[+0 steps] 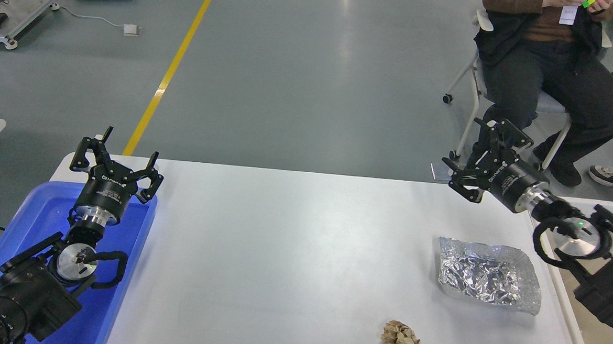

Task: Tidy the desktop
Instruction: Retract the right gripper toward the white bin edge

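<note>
The white desktop (281, 244) fills the middle of the head view. A crumpled aluminium foil tray (487, 276) lies on it at the right. A crumpled ball of brown paper (400, 342) lies near the front edge. My left gripper (126, 149) is open and empty, raised over the far end of the blue tray (36, 215). My right gripper (475, 149) is open and empty, above the desktop's far right corner, well behind the foil tray.
The blue tray sits along the desktop's left side under my left arm. A beige bin with a white rim (572, 312) stands at the right edge under my right arm. A seated person (548, 64) is beyond the far right corner.
</note>
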